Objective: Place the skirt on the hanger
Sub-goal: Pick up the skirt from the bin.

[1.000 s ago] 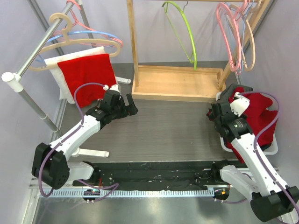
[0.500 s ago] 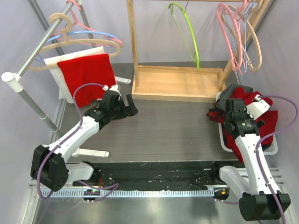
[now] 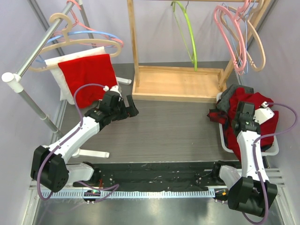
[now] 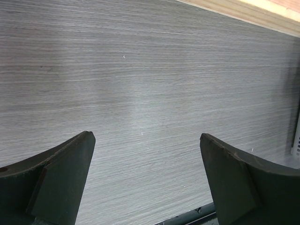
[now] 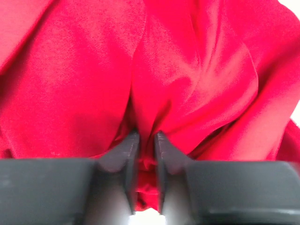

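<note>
A pile of red cloth, the skirt [image 3: 258,108], lies in a white tray [image 3: 273,150] at the right. My right gripper [image 3: 245,111] is down in that pile. In the right wrist view its jaws [image 5: 145,136] stand nearly together, pinching a fold of the red skirt [image 5: 187,70]. A green hanger [image 3: 188,35] hangs from the wooden rack at the back. My left gripper [image 3: 132,110] hovers over the grey table, open, and in the left wrist view nothing lies between its fingers [image 4: 145,140].
Pink and tan hangers [image 3: 236,33] hang at the rack's right end. More hangers [image 3: 79,40] sit on the metal rail at left, above another red cloth [image 3: 89,75]. A dark grey garment [image 3: 228,96] lies at the tray's far edge. The wooden rack base [image 3: 176,83] stands behind.
My right arm swung right over the tray and dropped into the red pile, and its jaws went from wide open to closed on a fold. The left arm has not moved.
</note>
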`<state>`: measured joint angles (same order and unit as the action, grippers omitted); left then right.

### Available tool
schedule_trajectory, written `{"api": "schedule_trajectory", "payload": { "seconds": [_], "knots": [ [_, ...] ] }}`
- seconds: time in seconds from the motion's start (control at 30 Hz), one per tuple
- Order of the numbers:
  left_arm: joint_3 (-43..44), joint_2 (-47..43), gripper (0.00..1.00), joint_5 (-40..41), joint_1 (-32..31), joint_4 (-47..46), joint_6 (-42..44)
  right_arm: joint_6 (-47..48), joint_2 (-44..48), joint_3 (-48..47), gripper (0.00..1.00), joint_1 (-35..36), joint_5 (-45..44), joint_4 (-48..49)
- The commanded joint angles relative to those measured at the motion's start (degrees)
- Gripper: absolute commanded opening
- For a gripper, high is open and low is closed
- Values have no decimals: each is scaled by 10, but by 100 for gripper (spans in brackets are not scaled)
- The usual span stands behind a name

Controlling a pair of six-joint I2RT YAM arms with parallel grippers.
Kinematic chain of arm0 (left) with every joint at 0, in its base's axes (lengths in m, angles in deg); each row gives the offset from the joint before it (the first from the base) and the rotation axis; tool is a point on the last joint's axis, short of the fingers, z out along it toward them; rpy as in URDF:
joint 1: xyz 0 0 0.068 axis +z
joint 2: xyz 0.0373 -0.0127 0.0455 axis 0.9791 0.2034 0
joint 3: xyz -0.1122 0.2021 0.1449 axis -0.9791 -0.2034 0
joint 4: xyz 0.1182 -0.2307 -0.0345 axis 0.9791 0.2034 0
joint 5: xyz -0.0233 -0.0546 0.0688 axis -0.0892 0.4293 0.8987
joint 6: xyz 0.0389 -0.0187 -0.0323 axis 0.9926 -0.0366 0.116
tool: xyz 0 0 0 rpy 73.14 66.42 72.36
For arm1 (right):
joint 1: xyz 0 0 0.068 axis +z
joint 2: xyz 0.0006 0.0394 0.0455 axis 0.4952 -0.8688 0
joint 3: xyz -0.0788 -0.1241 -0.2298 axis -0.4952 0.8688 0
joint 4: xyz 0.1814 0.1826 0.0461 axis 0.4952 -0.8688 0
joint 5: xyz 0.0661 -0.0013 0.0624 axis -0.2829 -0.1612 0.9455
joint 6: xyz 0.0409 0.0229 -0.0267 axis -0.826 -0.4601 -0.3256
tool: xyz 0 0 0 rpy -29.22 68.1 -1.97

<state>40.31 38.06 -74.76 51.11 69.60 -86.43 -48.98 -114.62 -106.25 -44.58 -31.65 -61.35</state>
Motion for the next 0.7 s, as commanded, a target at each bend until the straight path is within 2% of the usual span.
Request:
{"api": "schedule_trajectory", "payload": {
  "seconds": [0.0,0.03,0.2,0.53,0.67],
  "knots": [
    [14,-16,100,-3,-2,9,2,3,27,-9,11,-7,34,22],
    [14,-17,100,-3,-2,10,3,1,32,-21,1,-7,35,12],
    [31,-25,100,15,-2,33,9,-19,88,-94,1,-7,68,-46],
    [45,-61,100,36,-2,59,11,-16,132,-347,1,-7,142,-152],
    [45,-86,100,47,-2,66,12,9,104,-448,1,-7,252,-156]
  ]
}}
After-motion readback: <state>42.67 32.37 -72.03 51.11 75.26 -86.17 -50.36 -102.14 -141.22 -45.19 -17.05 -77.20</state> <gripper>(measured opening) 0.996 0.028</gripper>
